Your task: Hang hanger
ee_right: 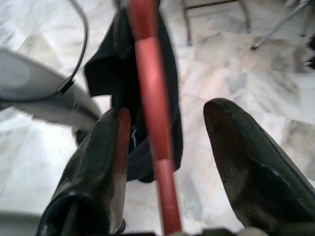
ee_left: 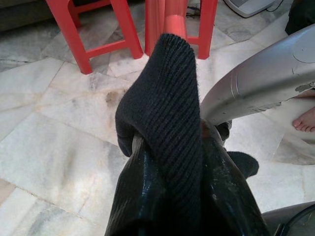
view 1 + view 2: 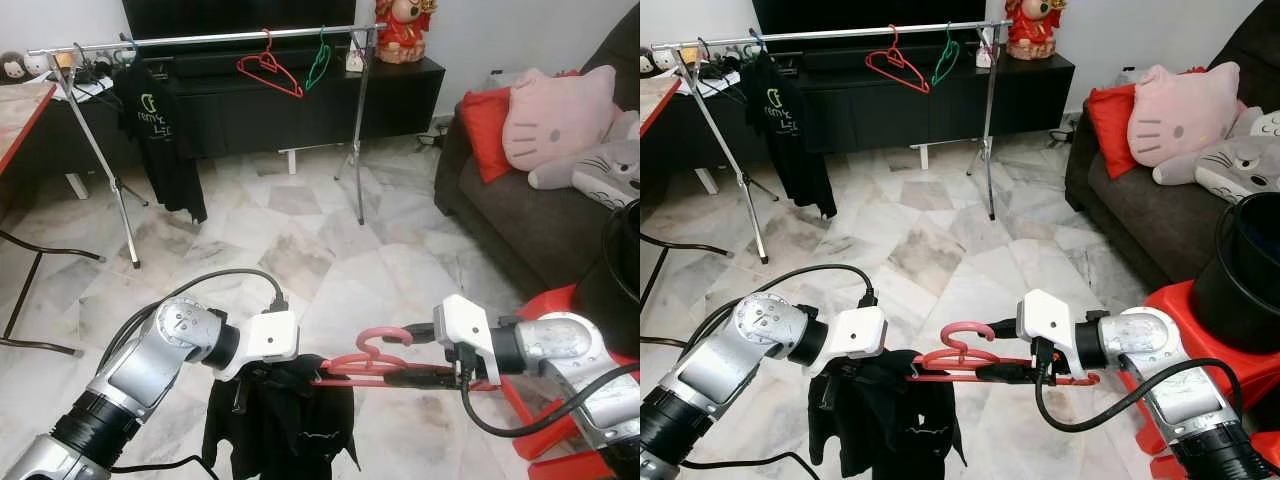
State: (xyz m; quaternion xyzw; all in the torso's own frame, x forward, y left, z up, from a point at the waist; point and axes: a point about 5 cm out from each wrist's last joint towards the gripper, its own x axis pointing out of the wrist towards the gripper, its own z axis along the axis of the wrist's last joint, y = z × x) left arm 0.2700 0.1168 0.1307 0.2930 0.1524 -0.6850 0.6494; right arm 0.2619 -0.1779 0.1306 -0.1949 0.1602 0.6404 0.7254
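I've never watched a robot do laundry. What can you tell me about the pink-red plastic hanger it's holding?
The pink-red plastic hanger is thin, with a curved hook on top pointing up. It is held roughly level, low over the marble floor, between both arms. The right gripper is at its bar, which runs between the two open fingers. A black garment hangs from its left end, where the left gripper meets the cloth.

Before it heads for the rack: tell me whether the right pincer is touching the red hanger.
Cannot tell. In the right wrist view the red hanger runs between the right pincer fingers, close against one and clear of the other; contact isn't plain.
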